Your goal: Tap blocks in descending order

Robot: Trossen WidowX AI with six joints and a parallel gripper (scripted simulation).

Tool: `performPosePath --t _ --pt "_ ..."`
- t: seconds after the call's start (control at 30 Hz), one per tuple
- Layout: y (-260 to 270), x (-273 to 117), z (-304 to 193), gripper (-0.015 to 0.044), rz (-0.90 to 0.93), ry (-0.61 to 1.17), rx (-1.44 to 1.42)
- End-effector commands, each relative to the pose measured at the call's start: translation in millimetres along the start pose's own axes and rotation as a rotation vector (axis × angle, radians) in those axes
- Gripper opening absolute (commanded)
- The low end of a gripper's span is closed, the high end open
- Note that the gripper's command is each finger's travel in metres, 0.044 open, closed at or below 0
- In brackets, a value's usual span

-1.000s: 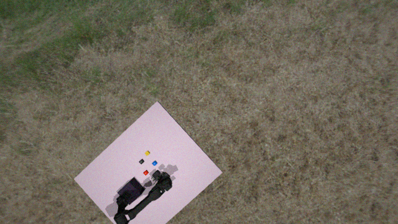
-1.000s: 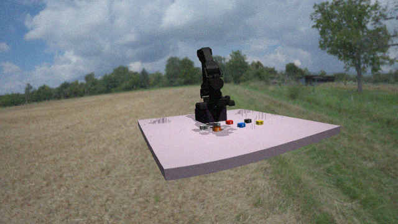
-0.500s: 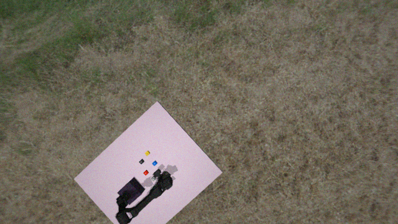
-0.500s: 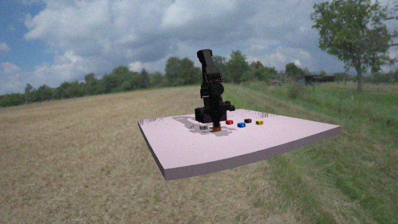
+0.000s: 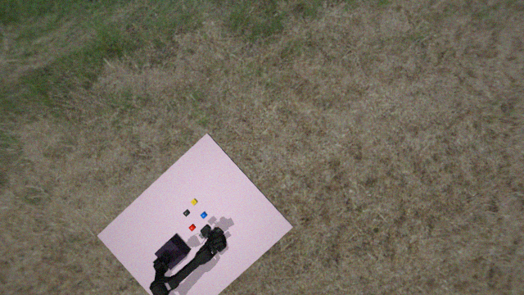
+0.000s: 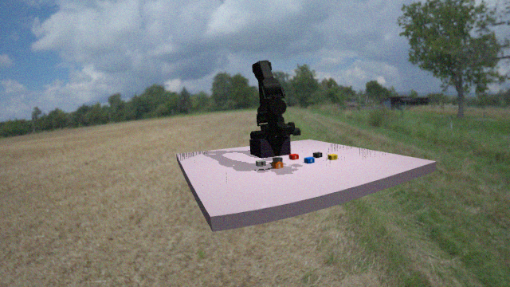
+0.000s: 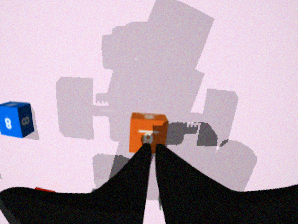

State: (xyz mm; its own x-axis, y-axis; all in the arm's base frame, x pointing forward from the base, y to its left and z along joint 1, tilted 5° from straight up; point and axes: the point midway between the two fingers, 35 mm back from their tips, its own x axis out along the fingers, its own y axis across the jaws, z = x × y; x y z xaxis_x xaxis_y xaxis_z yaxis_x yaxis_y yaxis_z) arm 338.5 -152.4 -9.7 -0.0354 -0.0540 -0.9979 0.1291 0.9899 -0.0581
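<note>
The gripper is shut, with a thin gap between its tips and nothing seen held. Its tips overlap the lower part of the orange block in the wrist view and partly cover its digit; contact cannot be told. The blue block shows an 8. The red block, black block and yellow block stand apart; their digits are unreadable. In the exterior view, a pale block is left of orange and a grey block is behind it.
The arm reaches over the pink table top from its dark base and hides the orange, grey and pale blocks in the top view. Shadows fall around the orange block.
</note>
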Motion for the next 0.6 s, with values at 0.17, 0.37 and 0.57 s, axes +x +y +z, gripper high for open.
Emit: performPosePath --t 0.17,0.37,0.57 --pt "0 -81 0 0.0020 -0.002 0.004 -0.002" --pt "0 -81 0 0.0020 -0.002 0.004 -0.002" --pt "71 -87 -37 0.0020 0.006 0.006 -0.003"
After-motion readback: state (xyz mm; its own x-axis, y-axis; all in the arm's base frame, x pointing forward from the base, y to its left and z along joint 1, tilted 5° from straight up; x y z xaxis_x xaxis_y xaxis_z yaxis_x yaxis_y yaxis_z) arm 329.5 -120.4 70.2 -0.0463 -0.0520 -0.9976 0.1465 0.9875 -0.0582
